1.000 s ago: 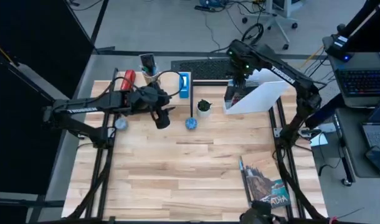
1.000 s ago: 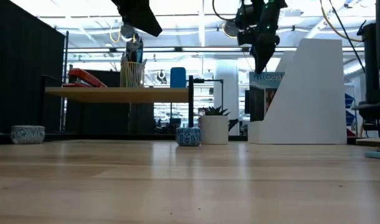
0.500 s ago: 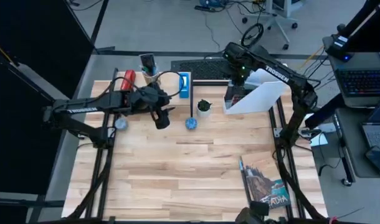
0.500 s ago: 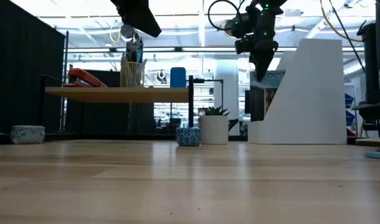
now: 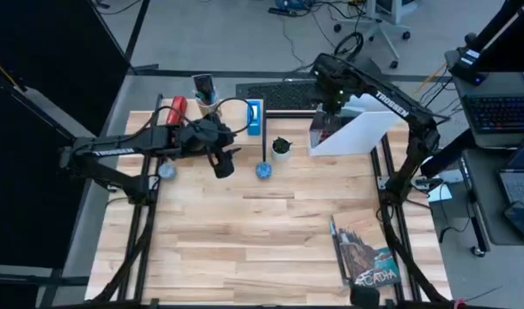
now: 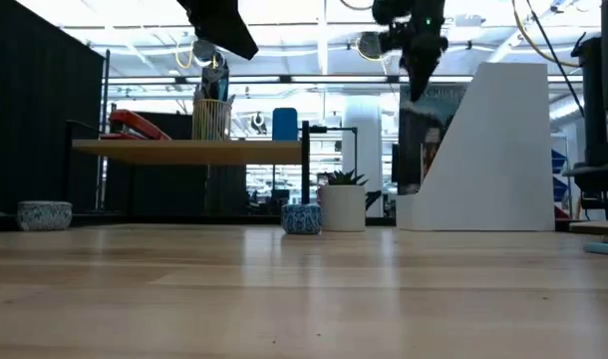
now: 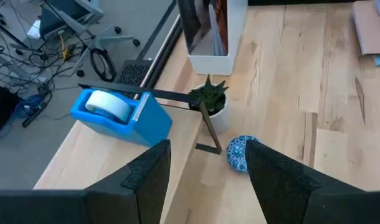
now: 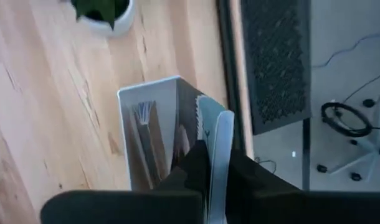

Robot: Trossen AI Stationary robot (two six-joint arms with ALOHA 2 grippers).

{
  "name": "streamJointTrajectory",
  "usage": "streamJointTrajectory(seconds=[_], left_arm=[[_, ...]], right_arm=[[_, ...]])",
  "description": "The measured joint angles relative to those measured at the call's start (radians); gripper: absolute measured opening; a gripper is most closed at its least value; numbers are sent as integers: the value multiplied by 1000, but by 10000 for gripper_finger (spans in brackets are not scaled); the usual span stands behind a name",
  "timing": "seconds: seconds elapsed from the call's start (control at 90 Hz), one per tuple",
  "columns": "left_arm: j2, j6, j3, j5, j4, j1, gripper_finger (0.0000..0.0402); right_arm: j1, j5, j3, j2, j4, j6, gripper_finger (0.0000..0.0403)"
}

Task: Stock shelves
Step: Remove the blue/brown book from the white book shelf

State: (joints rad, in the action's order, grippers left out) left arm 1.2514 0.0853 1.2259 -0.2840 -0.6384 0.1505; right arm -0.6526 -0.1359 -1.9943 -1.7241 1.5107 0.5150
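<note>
While hanging over the open top of the white file holder (image 5: 365, 129), clamped hard on a thin pale book (image 8: 218, 143). Talking of the right gripper (image 8: 209, 162) here, fingers pinched on the upper edge, spine roughly upright. Seen from table height, leaning a touch, lower part still down behind the holder's low front wall. Another volume standing inside, just beside the held one.

Reads as pulling the book out of the holder. Halfway at best.

Over on the other side, waiting with fingers spread and nothing between them: left gripper (image 7: 205, 168), hovering above the end of the plank shelf (image 6: 184, 149). Up on that shelf: red stapler (image 6: 135, 125), pencil cup (image 6: 211, 118), blue tape dispenser (image 7: 118, 115). Down on the tabletop past the shelf's end: small potted plant (image 7: 210, 102) and a blue patterned bowl (image 7: 240, 152), neither yet shelved.

Next move, by the look of things: straight up, slow, keeping the book parallel to the holder's walls and clear of the neighbouring volume. Then keeping hold once clear of the holder. Lifting away vertically, with the book still in the grip.

After that, probably a trip to the near right corner for another book (image 5: 365, 253) lying flat, well apart from everything else.
</note>
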Motion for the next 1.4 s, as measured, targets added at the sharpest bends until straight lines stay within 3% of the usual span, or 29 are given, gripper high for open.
streamJointTrajectory(seconds=[0.444,0.778,1.211,1.4], left_arm=[[0,8,0,0,0,0,194],[0,9,0,0,1,0,194],[0,9,0,0,0,0,194],[0,9,0,0,0,0,194]], right_arm=[[111,6,-357,2,51,-95,10],[297,20,-357,24,60,-222,9],[478,502,-347,25,58,-564,9],[550,617,-243,25,58,-625,9]])
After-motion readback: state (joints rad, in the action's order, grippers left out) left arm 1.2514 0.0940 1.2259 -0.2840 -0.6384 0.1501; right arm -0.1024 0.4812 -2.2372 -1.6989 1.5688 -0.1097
